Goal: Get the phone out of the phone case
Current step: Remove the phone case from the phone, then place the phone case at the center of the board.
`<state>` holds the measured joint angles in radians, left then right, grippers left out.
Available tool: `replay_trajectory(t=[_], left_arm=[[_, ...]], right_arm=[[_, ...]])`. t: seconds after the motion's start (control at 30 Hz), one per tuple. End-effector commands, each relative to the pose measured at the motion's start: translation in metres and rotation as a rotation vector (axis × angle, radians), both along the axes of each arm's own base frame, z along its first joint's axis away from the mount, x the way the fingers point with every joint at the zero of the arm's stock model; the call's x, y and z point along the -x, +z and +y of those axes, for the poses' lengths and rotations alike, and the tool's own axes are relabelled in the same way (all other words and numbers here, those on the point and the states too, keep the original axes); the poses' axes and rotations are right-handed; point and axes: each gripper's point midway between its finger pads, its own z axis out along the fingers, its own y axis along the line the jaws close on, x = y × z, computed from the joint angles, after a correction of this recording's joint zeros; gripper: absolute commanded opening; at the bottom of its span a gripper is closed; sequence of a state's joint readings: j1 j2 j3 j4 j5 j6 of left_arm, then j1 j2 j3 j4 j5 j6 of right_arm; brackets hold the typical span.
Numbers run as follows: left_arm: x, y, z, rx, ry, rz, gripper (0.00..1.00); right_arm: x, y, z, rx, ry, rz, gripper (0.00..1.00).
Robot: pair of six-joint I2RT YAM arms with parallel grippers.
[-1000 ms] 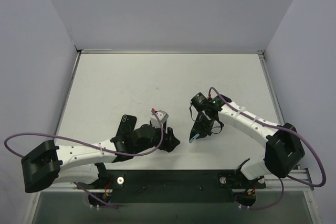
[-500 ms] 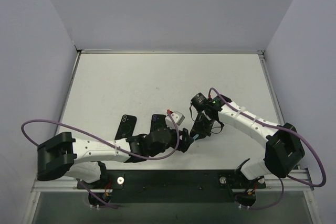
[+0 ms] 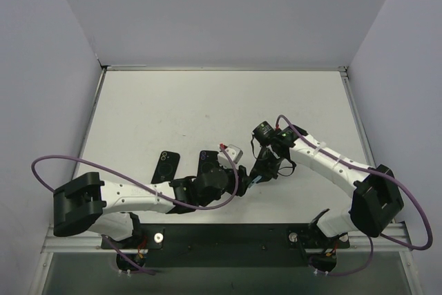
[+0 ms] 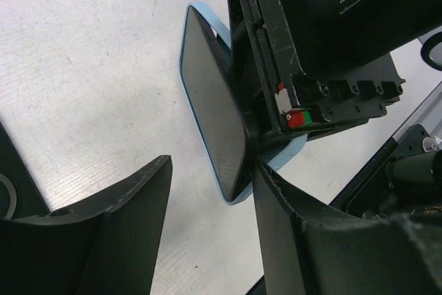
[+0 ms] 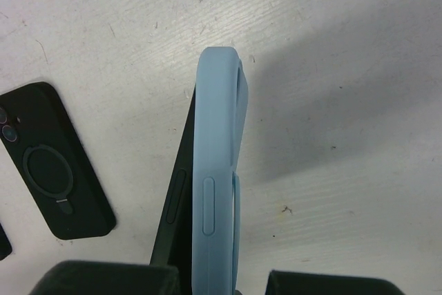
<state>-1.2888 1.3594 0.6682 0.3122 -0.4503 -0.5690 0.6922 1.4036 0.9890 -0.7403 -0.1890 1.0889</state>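
My right gripper (image 3: 260,170) is shut on a light blue phone case (image 5: 215,170) and holds it on edge, just above the table. A dark phone (image 5: 178,202) sits in the case, its side edge standing out on the left. In the left wrist view the phone's dark screen (image 4: 210,101) faces my left gripper (image 4: 213,165). The left gripper (image 3: 241,179) is open. Its jaws reach around the phone's lower corner, and the right finger (image 4: 304,233) touches the blue case (image 4: 283,153).
Two black phone cases lie flat on the table, one further left (image 3: 166,167) and one beside it (image 3: 208,159). One black case shows in the right wrist view (image 5: 59,164). The white table (image 3: 207,108) has walls on three sides.
My left arm has swung right, from beside the black cases to the blue case in the right gripper, uncovering the second black case. The right gripper has barely moved.
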Motion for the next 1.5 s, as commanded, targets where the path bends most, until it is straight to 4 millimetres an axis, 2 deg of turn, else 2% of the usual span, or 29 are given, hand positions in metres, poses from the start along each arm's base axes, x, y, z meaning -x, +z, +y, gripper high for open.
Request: replay_trajectory(t=[0.0,0.13,0.27,0.37,0.4,0.53,0.7,0.77,0.9,1.0,1.1,1.17,1.33,1.47], left_arm=[[-0.016,0.012,-0.003,0.016,0.086,-0.032,0.58],[-0.025,0.006,0.002,-0.018,0.154,-0.035,0.45],[-0.03,-0.003,-0.004,-0.095,0.18,-0.034,0.34],[-0.032,-0.005,-0.007,-0.119,0.191,-0.027,0.24],[-0.032,-0.006,-0.006,-0.126,0.193,-0.025,0.16],[-0.035,-0.001,0.0,-0.132,0.222,-0.034,0.0],[-0.04,0.016,0.015,-0.115,0.253,-0.048,0.0],[-0.04,0.026,0.019,-0.09,0.239,-0.049,0.0],[-0.048,0.022,0.036,-0.069,0.238,-0.008,0.0],[-0.057,0.023,0.047,-0.02,0.246,0.042,0.0],[-0.061,0.034,0.052,0.046,0.247,0.074,0.0],[-0.065,0.043,0.055,0.09,0.245,0.095,0.0],[-0.071,0.055,0.055,0.147,0.184,0.117,0.0],[-0.084,0.046,0.055,0.171,0.176,0.162,0.0]], right_arm=[[0.008,0.011,0.0,-0.035,0.001,0.009,0.0],[0.009,0.014,0.004,-0.056,0.012,0.009,0.0],[0.012,0.019,0.01,-0.075,0.03,-0.002,0.0],[0.014,0.019,0.011,-0.077,0.038,-0.001,0.0],[0.015,0.018,0.012,-0.075,0.041,0.001,0.0],[0.019,0.011,0.006,-0.061,0.05,0.008,0.0],[0.027,-0.004,-0.002,-0.056,0.141,0.002,0.0],[0.027,-0.006,0.001,-0.089,0.205,-0.039,0.0],[0.025,-0.01,-0.011,-0.04,0.294,-0.156,0.0],[0.027,-0.014,-0.019,-0.026,0.296,-0.171,0.0],[0.019,-0.009,-0.023,-0.027,0.275,-0.208,0.0],[0.009,-0.006,-0.031,-0.013,0.246,-0.233,0.0],[-0.036,0.015,-0.06,0.006,0.074,-0.326,0.0],[-0.07,0.026,-0.076,0.004,0.012,-0.391,0.0]])
